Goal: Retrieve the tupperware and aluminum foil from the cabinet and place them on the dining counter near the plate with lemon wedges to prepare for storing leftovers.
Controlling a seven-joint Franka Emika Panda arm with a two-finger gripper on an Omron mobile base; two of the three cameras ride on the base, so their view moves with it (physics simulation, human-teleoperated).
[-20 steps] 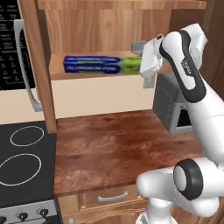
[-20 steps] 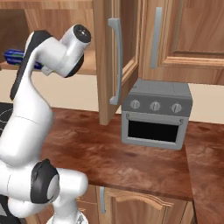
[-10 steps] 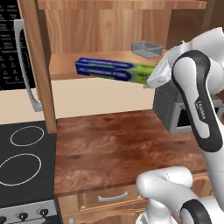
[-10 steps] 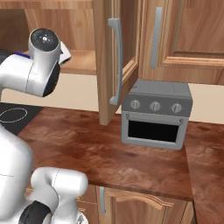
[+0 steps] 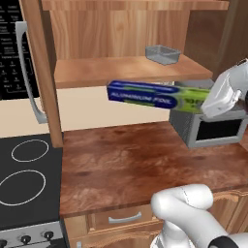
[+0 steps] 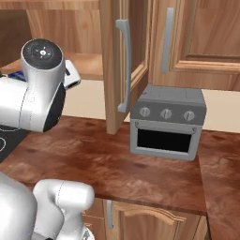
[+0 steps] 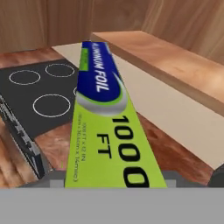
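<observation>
While jaws clamp green end of foil box (image 5: 155, 95), keep level, clear of shelf (image 5: 126, 70) front edge.

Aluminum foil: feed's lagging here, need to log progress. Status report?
Gripper shut on aluminum foil's green end. Foil out of cabinet, in the air over the worktop. Tupperware on shelf. Toaster oven close below.

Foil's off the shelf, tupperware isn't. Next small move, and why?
Probably keep drawing the aluminum foil back from the cabinet before turning toward the dining counter. The gripper holds its green end, and the carton hangs level just below and in front of the shelf edge, over the worktop, its blue end still near the shelf. The tupperware sits on the shelf.
</observation>
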